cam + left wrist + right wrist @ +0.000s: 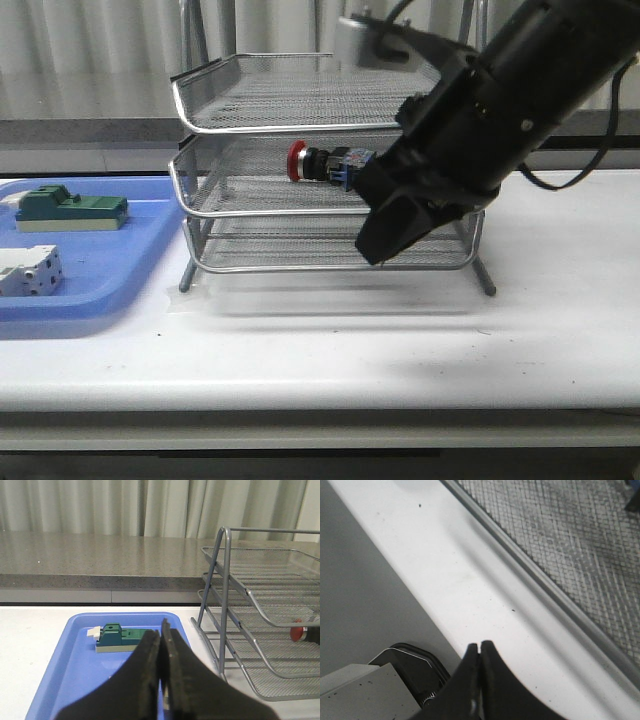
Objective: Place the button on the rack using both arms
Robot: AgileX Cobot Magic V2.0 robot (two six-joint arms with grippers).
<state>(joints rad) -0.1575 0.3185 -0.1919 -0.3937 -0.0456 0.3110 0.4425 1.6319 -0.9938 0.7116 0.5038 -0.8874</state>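
On the rack's [300,140] middle shelf lies the button [322,164] on its side, looking delivered. The right gripper [480,652] hangs pinched together and empty out front; the left gripper [161,650], fingers together, idles over the blue tray [60,680].

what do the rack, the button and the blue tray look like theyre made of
The rack looks like metal: silver wire mesh on a thicker rod frame, with a dull sheen. The button on its middle tier seems to be moulded plastic, with a glossy red head, black body and blue rear; a metal ring is possible but too small to tell. The blue tray looks like smooth plastic, evenly coloured with rounded edges.
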